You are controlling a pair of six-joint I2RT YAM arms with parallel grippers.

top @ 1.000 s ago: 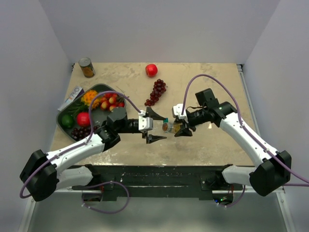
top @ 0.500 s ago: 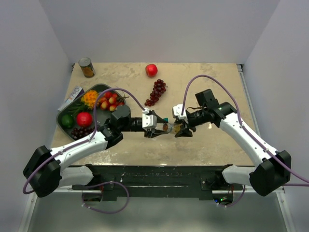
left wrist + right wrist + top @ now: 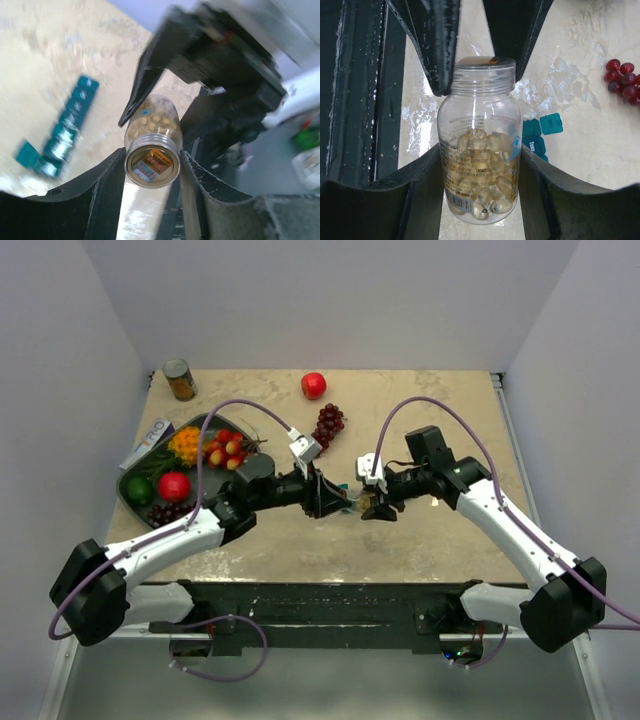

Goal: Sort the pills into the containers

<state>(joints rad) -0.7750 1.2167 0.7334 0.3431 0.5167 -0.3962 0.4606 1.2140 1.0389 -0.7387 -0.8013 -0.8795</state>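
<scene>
Table (image 3: 420,400) with tray (image 3: 208,419), can (image 3: 179,380), grapes (image 3: 324,430), organiser (image 3: 62,132)

The top view looks down from high behind the 6 o'clock edge of the worktop (image 3: 420,540) and takes in the whole surface from afar. The left wrist view sits close behind the left fingers (image 3: 100,200), facing the pill bottle (image 3: 152,150) cap-first and blurred. The right wrist view, just as near behind the right fingers (image 3: 425,200), looks at the same bottle from its side. Both wrist views also share the teal organiser (image 3: 65,130), at 9 o'clock in the left view and 3 o'clock in the right.
</scene>
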